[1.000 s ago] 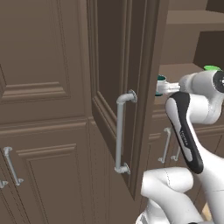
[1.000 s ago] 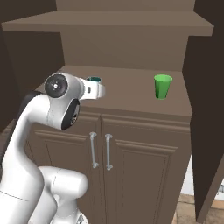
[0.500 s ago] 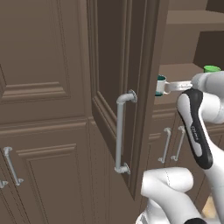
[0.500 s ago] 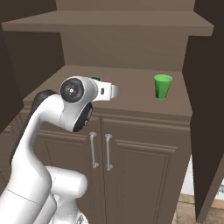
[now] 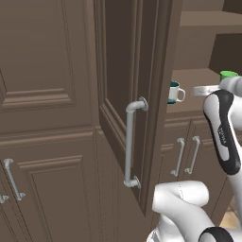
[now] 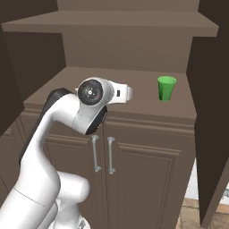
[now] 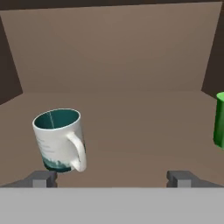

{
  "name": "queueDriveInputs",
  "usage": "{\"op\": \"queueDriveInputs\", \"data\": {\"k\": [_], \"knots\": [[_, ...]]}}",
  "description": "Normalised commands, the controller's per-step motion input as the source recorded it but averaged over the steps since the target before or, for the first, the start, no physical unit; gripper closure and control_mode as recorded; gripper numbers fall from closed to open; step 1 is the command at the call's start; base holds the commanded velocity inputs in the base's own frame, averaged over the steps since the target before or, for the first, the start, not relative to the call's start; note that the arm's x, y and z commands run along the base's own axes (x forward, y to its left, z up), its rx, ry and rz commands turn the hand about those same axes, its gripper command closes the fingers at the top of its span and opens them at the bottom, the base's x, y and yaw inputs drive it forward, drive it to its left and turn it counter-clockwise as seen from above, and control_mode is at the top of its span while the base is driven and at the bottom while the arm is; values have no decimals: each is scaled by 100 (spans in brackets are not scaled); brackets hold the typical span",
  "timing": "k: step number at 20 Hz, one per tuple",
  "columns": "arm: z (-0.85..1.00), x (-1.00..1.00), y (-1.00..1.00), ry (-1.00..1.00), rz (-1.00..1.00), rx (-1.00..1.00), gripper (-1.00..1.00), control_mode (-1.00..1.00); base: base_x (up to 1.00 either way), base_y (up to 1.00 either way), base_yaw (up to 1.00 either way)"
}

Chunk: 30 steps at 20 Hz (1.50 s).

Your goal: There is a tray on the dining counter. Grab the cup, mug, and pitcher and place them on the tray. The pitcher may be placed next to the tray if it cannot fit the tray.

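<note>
Arm's reaching into the open cabinet nook, gripper (image 7: 112, 178) spread as wide as it goes w/ nothing betw. the fingers — looks set for a first grab. In the hand view the mug (image 7: 60, 139) stands upright on the brown shelf (image 7: 131, 122) at about 8 o'clock, handle turned toward the camera and a bit right; left fingertip (image 7: 40, 178) sits just below its base, not touching. So the mug isn't centred betw. the tips yet — I'd guess the hand needs to shift toward it before closing.

The cup (image 7: 220, 120) is off at 3 o'clock, upright, well apart from the mug. From the right base cam the cup (image 6: 166, 88) stands at 1 o'clock on the same shelf, to the right of the wrist. From the left base cam, the mug (image 5: 175, 92) peeks past the open door (image 5: 137, 94), approx. 1 o'clock.

Both still need carrying to the tray.
</note>
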Motion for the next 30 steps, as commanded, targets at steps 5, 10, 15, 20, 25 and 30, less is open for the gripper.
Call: {"op": "queueDriveInputs", "data": {"k": [5,10,15,20,25,30], "knots": [[0,0,-23,0,3,-7,-100,-100,0,0,0],[0,0,-14,0,3,-15,-100,-100,0,0,0],[0,0,-16,1,0,-15,-100,-100,0,0,0],[0,1,-14,6,0,-5,-100,-100,0,0,0],[0,12,-12,11,-1,-1,-100,-100,0,0,0],[0,11,-6,5,0,-1,-100,-100,0,0,0]]}}
